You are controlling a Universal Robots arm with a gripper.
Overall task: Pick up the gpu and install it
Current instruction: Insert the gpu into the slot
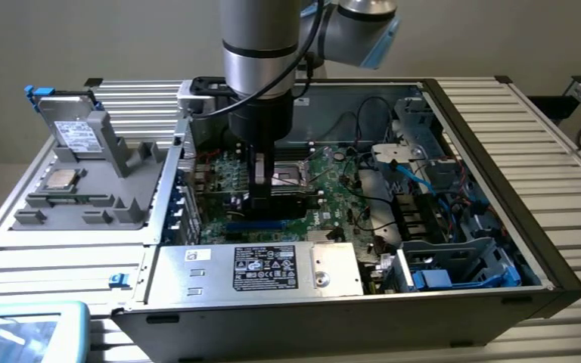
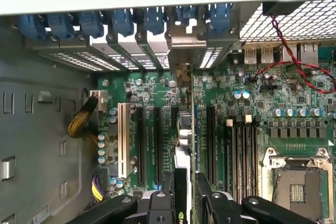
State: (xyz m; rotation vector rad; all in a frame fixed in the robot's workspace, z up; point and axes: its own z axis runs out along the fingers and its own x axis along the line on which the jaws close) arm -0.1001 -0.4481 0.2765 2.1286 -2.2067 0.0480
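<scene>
My gripper (image 1: pixel 270 181) has reached down into the open computer case (image 1: pixel 492 113), over the green motherboard (image 1: pixel 346 185). It is shut on the gpu (image 2: pixel 184 132), which stands on edge between the two black fingers (image 2: pixel 160 203). In the wrist view the card runs away from the gripper (image 2: pixel 185 184), in line with the long black expansion slots (image 2: pixel 157 140). Its silver end bracket (image 2: pixel 184 51) sits among the rear slot openings, under the blue latches (image 2: pixel 123 22). I cannot tell whether the card's lower edge is in a slot. In the exterior view the gpu (image 1: pixel 296 200) is a dark block under the wrist.
The empty CPU socket (image 2: pixel 296 187) and memory slots (image 2: pixel 244 150) lie beside the card. Red wires (image 2: pixel 294 59) cross the board. A silver power supply (image 1: pixel 270 268) fills the case's near side. A grey fixture (image 1: pixel 88 178) holding a drive stands at the exterior view's left.
</scene>
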